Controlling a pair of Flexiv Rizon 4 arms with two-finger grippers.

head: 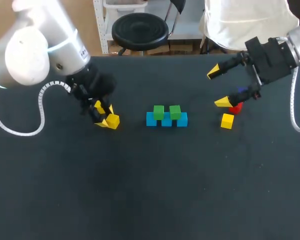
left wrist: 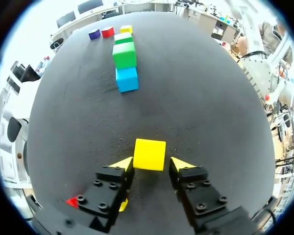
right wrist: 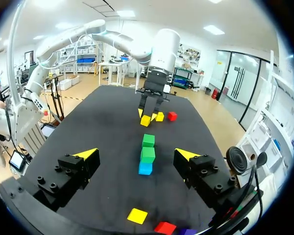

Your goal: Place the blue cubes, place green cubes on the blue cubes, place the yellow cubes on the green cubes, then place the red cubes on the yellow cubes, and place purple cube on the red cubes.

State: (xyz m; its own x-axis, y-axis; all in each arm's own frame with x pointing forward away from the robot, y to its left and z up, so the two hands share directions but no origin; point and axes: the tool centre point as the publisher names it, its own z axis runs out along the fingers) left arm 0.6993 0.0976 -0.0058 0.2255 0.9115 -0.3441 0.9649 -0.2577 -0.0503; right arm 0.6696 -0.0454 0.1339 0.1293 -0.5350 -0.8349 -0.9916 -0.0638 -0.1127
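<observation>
Three blue cubes (head: 166, 120) lie in a row at the table's middle, with two green cubes (head: 158, 112) on top. In the left wrist view the row runs ahead of my left gripper (left wrist: 152, 164): blue cube (left wrist: 127, 79), then green cube (left wrist: 124, 54). That gripper (head: 104, 117) is down at the table, left of the row, partly open around a yellow cube (left wrist: 149, 154). My right gripper (head: 218, 87) hangs open above the table at the right, nothing between its fingers. Below it lie a red cube (head: 235, 108) and another yellow cube (head: 227, 121). A purple cube (left wrist: 94, 34) lies beside the red one.
The right wrist view shows one more yellow cube (right wrist: 159, 116) and a red cube (right wrist: 172, 116) on the table close beside my left gripper (right wrist: 147, 117). The black table (head: 150, 190) stretches bare toward the front edge.
</observation>
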